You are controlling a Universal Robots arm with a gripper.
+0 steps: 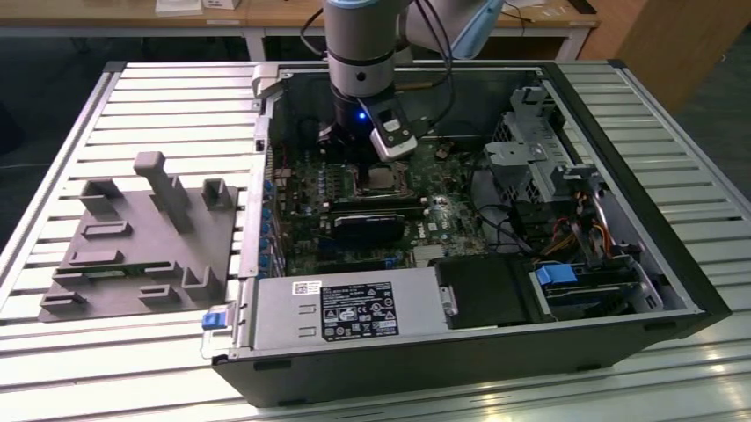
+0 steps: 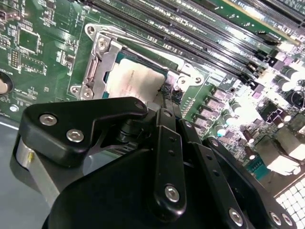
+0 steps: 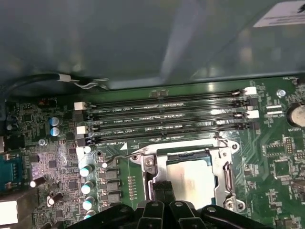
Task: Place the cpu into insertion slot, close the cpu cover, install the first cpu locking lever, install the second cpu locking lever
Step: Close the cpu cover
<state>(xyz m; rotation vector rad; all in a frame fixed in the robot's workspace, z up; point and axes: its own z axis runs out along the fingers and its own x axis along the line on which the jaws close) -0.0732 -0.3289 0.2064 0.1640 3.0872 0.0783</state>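
The cpu [image 3: 190, 179] [image 2: 133, 81] lies flat with its silver top up in the insertion slot on the green board, and the slot itself is mostly covered. The cpu cover [image 3: 224, 164] [image 2: 102, 52], a silver frame, lies down around the chip. A thin wire lever [image 3: 119, 155] runs along one side of the socket. My gripper [image 3: 162, 188] [image 2: 167, 91] hangs low at the edge of the cover, its two black fingertips pressed together with nothing visible between them. In the exterior view the gripper [image 1: 358, 156] stands just behind the socket [image 1: 378, 180] inside the open computer case.
Long black memory slots [image 3: 167, 119] [image 2: 190, 28] run beside the socket. A dark fan block [image 1: 364, 227] sits in front of it, with the power supply [image 1: 340, 308] nearer still. A drive cage [image 1: 540, 158] fills the exterior view's right. A grey fixture [image 1: 141, 237] lies outside the case on the left.
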